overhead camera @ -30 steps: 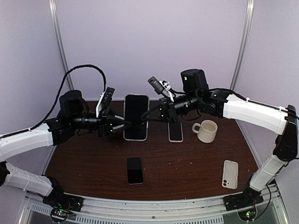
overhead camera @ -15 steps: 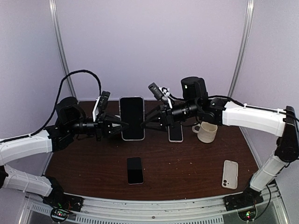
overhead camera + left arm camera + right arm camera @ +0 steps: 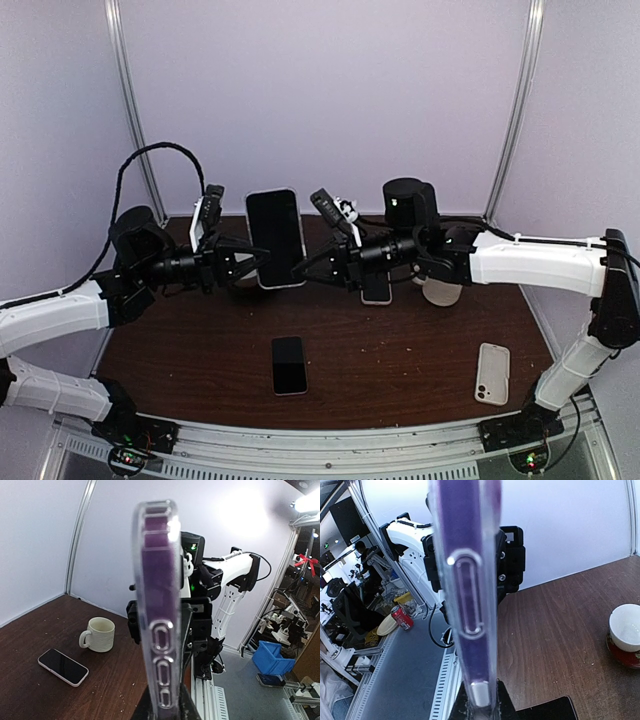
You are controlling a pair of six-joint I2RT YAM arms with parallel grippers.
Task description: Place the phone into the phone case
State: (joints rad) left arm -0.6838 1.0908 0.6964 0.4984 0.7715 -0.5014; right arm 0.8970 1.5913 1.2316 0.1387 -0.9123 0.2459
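Note:
A purple phone in a clear case [image 3: 275,238] hangs upright in the air above the back of the table, screen facing the camera. My left gripper [image 3: 255,260] is shut on its left edge and my right gripper [image 3: 300,268] is shut on its right edge. In the left wrist view the cased phone [image 3: 157,605] stands edge-on, pinched in the left gripper [image 3: 162,707]. In the right wrist view its other edge [image 3: 467,605] rises from the right gripper [image 3: 480,705].
A black phone [image 3: 288,364] lies at the table's front middle. A white-edged phone [image 3: 376,288] and a cream mug [image 3: 440,290] sit under the right arm. A white phone case [image 3: 492,373] lies at the front right.
Both arms have lifted the cased phone higher and a little to the left, tilting it slightly. Both grips are unchanged.

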